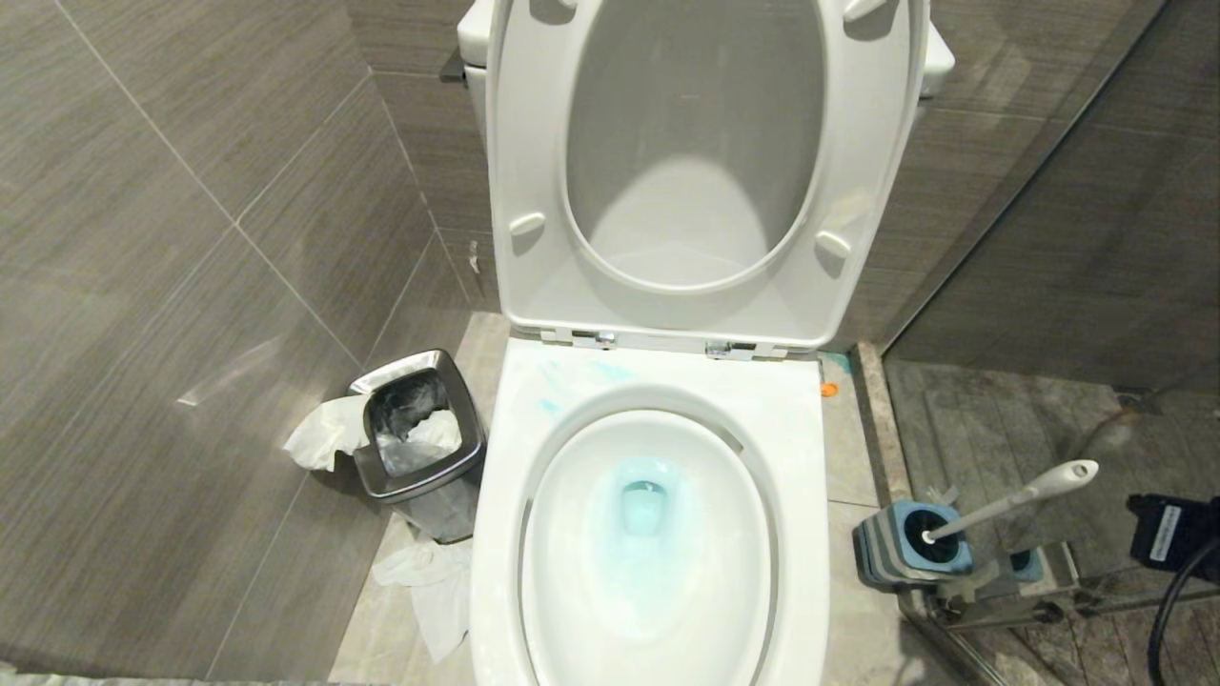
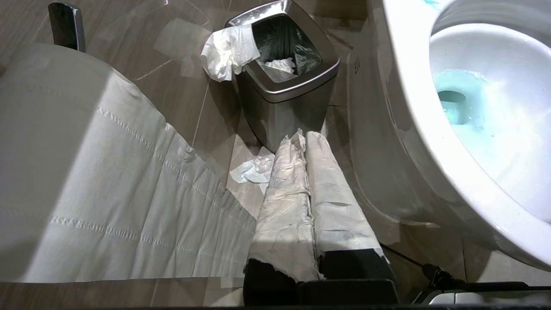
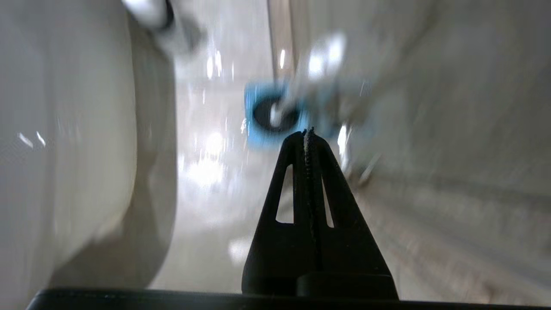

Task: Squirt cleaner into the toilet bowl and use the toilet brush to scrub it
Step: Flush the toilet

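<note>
Brush (image 1: 1010,503) tilted in its holder (image 1: 910,548) could tip over if the empty, closed right gripper (image 3: 308,134) knocks the handle.

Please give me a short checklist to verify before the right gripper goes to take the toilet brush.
1. Seat and lid up: ok.
2. Cleaner already in the toilet bowl: ok, the water is tinted blue.
3. Toilet brush reachable: ok, it stands in its holder, handle leaning away from the bowl.
4. Right gripper open for grasping: not ok, shut and empty.
5. Right gripper aimed at the brush: ok, the holder lies ahead.
6. Left gripper out of the way: ok, shut, beside the waste bin.
</note>
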You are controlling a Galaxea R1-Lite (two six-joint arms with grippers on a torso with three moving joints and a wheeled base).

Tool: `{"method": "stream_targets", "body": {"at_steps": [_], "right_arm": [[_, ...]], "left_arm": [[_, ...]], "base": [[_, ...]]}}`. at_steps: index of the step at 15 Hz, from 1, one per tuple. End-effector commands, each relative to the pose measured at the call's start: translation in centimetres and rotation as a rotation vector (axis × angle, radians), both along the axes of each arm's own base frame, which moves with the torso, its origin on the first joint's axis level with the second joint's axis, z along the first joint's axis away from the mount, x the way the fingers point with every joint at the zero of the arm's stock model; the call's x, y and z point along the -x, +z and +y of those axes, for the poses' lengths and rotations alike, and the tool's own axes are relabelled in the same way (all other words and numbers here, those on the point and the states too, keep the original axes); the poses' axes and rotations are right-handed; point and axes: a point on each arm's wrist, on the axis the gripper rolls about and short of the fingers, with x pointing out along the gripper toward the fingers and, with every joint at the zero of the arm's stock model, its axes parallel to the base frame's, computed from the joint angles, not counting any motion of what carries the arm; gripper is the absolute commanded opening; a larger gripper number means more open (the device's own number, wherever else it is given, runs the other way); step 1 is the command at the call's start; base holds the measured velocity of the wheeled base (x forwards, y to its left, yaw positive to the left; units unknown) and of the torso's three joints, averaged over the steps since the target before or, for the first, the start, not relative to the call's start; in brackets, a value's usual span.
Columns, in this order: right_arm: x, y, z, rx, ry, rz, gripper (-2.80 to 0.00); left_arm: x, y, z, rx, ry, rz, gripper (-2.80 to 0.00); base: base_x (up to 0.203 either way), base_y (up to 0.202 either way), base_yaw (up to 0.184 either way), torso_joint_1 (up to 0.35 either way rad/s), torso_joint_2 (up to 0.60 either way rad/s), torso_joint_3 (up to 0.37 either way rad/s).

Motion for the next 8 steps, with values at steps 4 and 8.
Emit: {"method": "stream_targets", "body": {"at_steps": [4,8], "right_arm": [[3.6,6.2,1.1,0.162,0.040,-0.301,-2.80],[5.2,12.9,2.2,0.218,0.085,-0.573,-2.80]], "left_arm": [[0.0,-0.1,0.0,0.000,-0.001,0.003,-2.80],[0.0,-0.1,0.0,0.000,-0.001,0.004,-2.80]], "base": [[0.000,0.000,0.000,0.000,0.00,0.000],[0.000,0.000,0.000,0.000,0.00,0.000]]}}
